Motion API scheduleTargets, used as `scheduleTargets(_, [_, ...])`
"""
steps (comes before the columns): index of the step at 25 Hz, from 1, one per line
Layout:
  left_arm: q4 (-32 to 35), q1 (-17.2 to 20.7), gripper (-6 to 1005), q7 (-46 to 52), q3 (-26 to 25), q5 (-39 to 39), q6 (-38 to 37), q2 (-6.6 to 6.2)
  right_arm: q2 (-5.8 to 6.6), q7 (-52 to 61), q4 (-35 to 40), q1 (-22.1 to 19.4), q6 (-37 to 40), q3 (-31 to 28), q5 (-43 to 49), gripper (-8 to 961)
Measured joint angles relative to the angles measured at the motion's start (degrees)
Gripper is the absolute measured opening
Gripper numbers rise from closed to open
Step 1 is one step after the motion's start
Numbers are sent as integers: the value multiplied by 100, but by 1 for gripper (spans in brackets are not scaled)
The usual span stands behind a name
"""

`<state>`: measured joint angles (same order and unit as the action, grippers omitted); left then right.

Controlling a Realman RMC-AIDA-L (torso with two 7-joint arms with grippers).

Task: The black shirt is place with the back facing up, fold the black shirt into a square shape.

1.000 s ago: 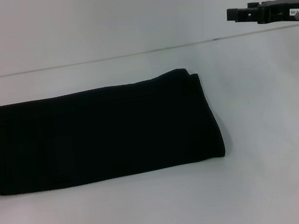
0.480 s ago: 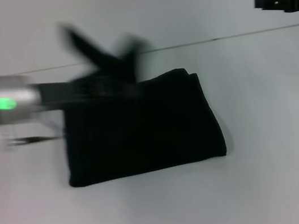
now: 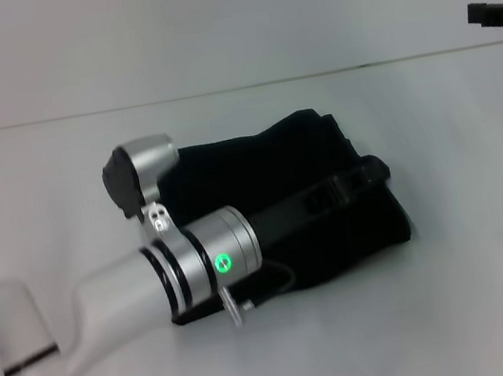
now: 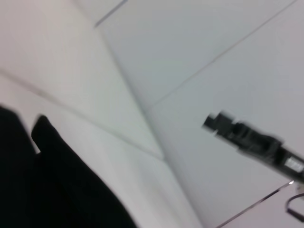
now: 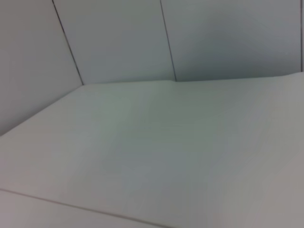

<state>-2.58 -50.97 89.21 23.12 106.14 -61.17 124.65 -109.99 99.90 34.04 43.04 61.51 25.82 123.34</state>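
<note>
The black shirt lies in the middle of the white table, folded into a compact, roughly rectangular stack with its plain side showing. My left arm reaches across it from the lower left. The left gripper is low over the stack's right part, black against black cloth. In the left wrist view the black shirt fills the lower corner. My right gripper hangs high at the far right edge, well away from the cloth, and the right gripper also appears in the left wrist view.
The table's far edge meets a pale wall. The right wrist view shows only bare table surface and wall panels.
The left arm swept in from the left and carried the shirt's long left part over onto its right part, turning a long strip into a compact stack. The right gripper drew back to the right.
</note>
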Motion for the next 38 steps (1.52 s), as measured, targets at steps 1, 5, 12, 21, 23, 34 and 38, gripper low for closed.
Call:
scheduleTargets(1, [-135,52,107,-277,-180,-8,-69,2,13,7,-11,-6,21,28,7,763])
scheduleTargets(5, [-290,194,205,-643,-364,34,-632,0,29,242,-46,-28,147,330,30,763])
scheduleTargets(12, [639,790,417,-536,-370,302,-2323,-48,157,1465,-79,-11,683,1223,83,764])
scheduleTargets(21, [2019,1249,810,-600,96,353,-2357,-78,148,2590,-787,149,717,2031,94,762])
scheduleTargets(23, [2202,1284,873,-680,242,355,-2209,-79,97,2614,-978,200,576,2020,82,762])
scheduleTargets(34, [2360,1215,936,-744,545,362,-1662,-109,-339,2700,-1418,511,-317,2009,35,748])
scheduleTargets(38, [2362,1220,936,-748,555,406,-1628,-117,-401,2785,-1421,520,-477,2009,32,743])
